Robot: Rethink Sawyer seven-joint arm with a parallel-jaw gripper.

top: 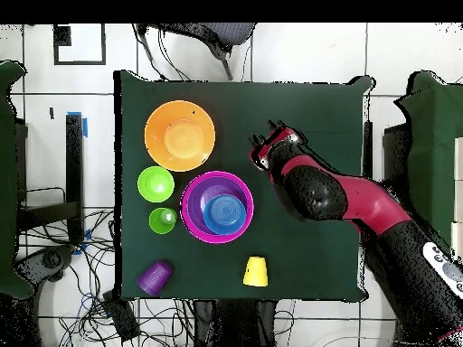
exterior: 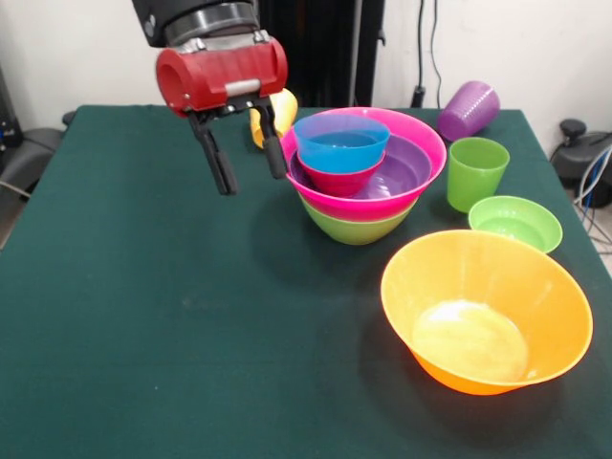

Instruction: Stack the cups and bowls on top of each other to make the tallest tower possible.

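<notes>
A: Containers?
B: Large orange plastic bowl (exterior: 486, 311) empty, apart. The tower (exterior: 364, 177): green base, then pink, purple, red, blue bowls nested, mid-table.
A: Gripper?
B: Black-fingered gripper (exterior: 245, 159) spread, empty, just beside tower. No readable labels.

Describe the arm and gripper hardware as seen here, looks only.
The arm is red with black joint sections and a black speckled patch along its upper side. Its wrist ends in a ribbed red cylinder under a dark collar, with a small grey plate on its face. The gripper below has two thin, straight black fingers. No cables or readable markings show on it.
</notes>
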